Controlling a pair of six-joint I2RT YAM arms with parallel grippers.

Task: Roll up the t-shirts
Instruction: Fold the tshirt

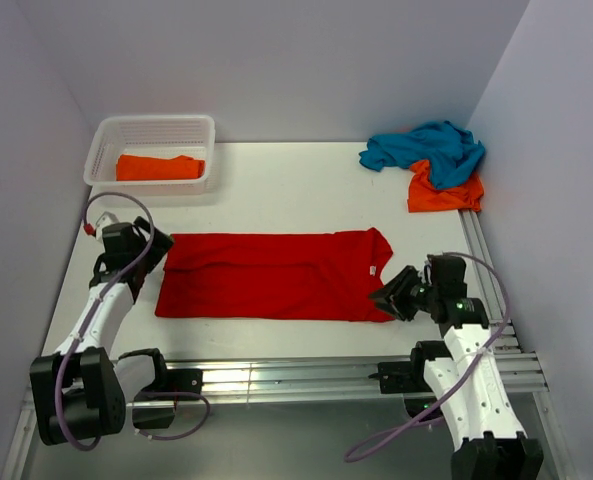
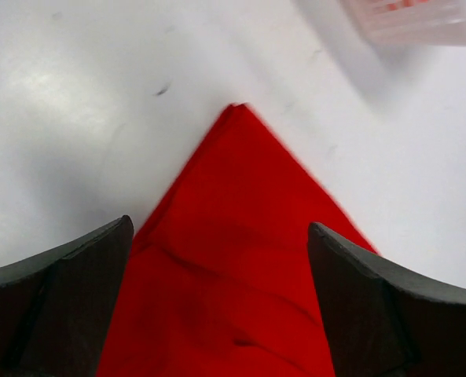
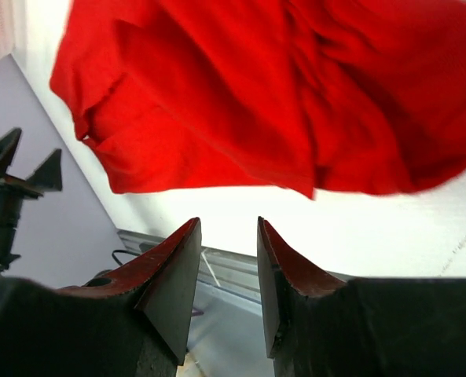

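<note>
Red shirt (image 1: 276, 275) lies folded lengthwise, seemingly for rolling; left hand (image 1: 141, 252) gapes wide over its left end, right hand (image 1: 393, 295) narrow, empty.

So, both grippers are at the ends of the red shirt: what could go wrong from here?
1. The left gripper is open over just one corner of the red t-shirt; pinching there may lift only the top layer and undo the fold.
2. The right gripper has its jaws nearly together, short of the cloth; it may close on nothing.
</note>
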